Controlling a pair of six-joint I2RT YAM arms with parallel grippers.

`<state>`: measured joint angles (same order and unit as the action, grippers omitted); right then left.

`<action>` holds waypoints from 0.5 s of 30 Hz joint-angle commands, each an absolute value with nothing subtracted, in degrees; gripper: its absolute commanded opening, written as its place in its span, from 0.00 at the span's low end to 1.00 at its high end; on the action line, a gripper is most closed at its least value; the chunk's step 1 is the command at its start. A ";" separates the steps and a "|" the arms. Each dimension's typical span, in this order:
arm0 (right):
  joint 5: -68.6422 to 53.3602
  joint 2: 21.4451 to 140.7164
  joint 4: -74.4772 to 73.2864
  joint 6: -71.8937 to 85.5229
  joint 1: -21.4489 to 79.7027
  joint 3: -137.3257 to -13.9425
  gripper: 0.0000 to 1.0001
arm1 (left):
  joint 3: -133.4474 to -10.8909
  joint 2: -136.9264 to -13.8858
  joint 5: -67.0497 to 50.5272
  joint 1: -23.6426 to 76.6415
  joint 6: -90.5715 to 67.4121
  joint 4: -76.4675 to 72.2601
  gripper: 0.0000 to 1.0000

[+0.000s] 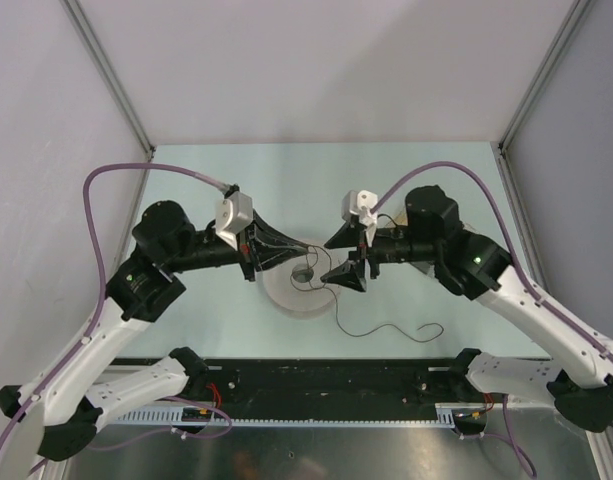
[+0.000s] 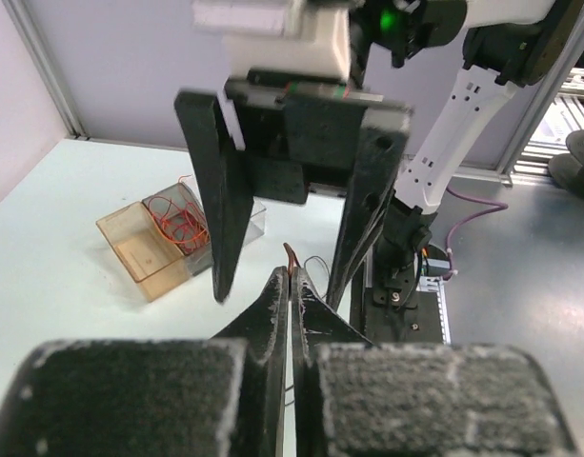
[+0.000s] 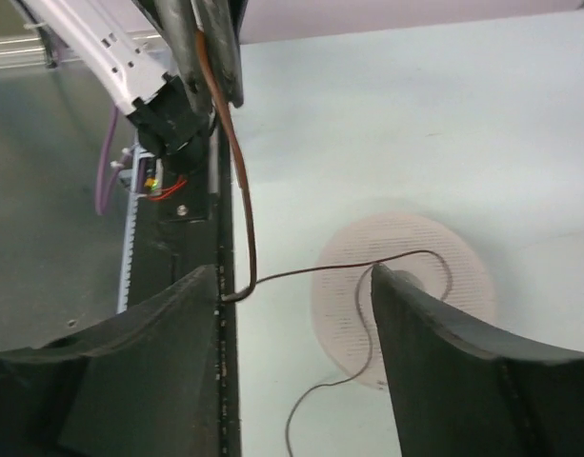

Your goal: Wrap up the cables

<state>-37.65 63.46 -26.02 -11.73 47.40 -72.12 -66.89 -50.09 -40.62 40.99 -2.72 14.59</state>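
1. Looking from above, my left gripper (image 1: 304,254) and right gripper (image 1: 331,262) meet tip to tip over the white spool (image 1: 286,296). The cable (image 1: 386,332) trails slack on the table beneath my right gripper.
2. From my left wrist, my jaws are pinched together on the cable's end, which pokes up just past their tips.
3. From my right wrist, my jaws stand wide and grip nothing. The cable hangs between them down to the spool. It looks thread-light and limp, so I judge it is best pinched close to the spool and kept taut.

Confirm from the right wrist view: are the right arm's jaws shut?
No, those jaws stand wide apart, with the thin wire and white spool showing between them.
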 commanded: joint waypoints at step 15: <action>-26.25 59.13 -19.94 -21.13 51.71 -73.98 0.55 | -65.23 -51.95 -41.74 40.38 -9.86 11.63 0.00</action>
